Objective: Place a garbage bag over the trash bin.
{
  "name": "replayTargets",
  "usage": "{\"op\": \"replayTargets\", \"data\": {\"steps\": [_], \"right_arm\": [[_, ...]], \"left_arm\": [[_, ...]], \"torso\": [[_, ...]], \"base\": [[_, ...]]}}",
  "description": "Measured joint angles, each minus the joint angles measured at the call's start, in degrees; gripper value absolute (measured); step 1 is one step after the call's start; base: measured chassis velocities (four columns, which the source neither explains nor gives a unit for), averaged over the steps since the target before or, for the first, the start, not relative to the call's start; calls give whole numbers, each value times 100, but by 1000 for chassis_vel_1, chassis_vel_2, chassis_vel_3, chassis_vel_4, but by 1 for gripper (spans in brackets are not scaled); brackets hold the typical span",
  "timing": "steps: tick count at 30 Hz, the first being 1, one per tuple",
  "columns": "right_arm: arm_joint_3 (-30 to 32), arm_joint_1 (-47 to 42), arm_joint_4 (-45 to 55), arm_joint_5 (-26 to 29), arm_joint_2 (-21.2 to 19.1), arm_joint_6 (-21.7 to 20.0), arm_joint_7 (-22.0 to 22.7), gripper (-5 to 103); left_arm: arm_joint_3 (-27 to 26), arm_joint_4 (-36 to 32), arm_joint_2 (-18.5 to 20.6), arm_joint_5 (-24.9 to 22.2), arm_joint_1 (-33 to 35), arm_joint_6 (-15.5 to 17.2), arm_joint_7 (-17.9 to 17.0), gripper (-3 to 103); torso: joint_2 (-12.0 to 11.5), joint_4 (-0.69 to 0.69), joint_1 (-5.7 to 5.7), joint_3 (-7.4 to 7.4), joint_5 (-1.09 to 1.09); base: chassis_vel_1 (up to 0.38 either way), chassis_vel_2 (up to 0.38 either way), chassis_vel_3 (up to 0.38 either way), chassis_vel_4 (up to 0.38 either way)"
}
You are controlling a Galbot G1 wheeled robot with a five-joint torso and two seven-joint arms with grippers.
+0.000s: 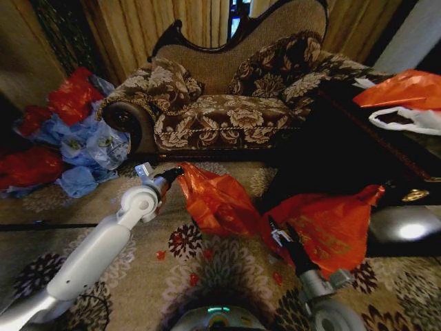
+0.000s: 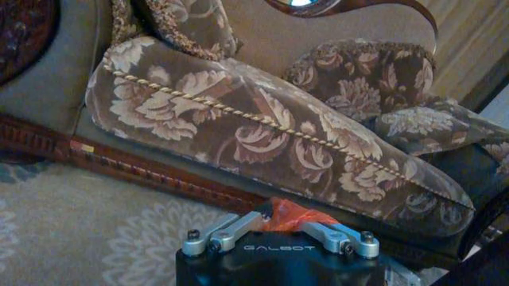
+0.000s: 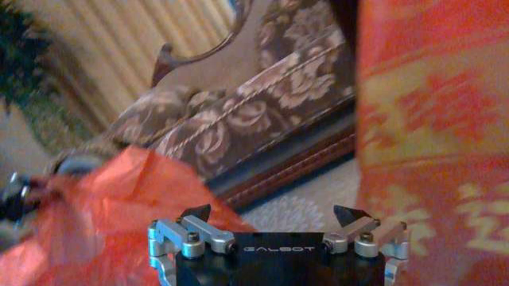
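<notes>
Head view: the garbage bag (image 1: 217, 200) is held stretched above the carpet (image 1: 138, 276), in front of the sofa (image 1: 227, 117).
The right end effector (image 1: 274, 230) is seen released beside the bag's far portion; the left end effector (image 1: 174, 172) is clenched on the bag's edge. The film is judged light, limp and slippery, best pinched at the rim. The trash bin cannot be made out.

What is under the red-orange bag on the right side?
What is under the garbage bag cannot be made out, nor can the trash bin. The left gripper pinches another red-orange bag. The right gripper is open.
</notes>
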Motion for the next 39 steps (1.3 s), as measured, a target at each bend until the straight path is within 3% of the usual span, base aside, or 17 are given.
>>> {"op": "replayTargets", "data": {"steps": [3, 10, 25, 31, 35, 38, 39], "right_arm": [[-435, 269, -481, -488, -69, 141, -132, 100], [-1098, 925, -1102, -852, -172, 212, -218, 100], [-1821, 2594, -2178, -488, -403, -120, 44, 102], [-2057, 3267, -2373, 12, -435, -360, 71, 80], [-2117, 3412, -2386, 132, -435, -371, 78, 75], [-2214, 3605, -2389, 219, -390, -241, 109, 58], [-2214, 3605, -2389, 219, -390, -241, 109, 58]], "left_arm": [[61, 39, 19, -50, -58, 8, 18, 0], [229, 214, 71, -130, -237, 32, 150, 0], [374, 456, 34, -364, -529, 87, 258, 0], [395, 589, 23, -359, -589, 86, 331, 0], [417, 670, -2, -333, -632, 52, 378, 0], [438, 883, -108, -326, -724, 26, 429, 0], [438, 883, -108, -326, -724, 26, 429, 0]], "torso": [[0, -1, 0, 0, 0], [0, -1, 0, 0, -1], [-1, -2, 0, 0, 0], [-1, 0, 0, 0, 0], [-1, -1, 0, 0, 0], [-1, -1, 0, 0, -1], [-1, -1, 0, 0, -1]], "base": [[0, 0, 0, 0], [0, 0, 0, 0], [0, 0, 0, 0], [0, 0, 0, 0], [0, 0, 0, 0], [0, 0, 0, 0], [0, 0, 0, 0]]}}
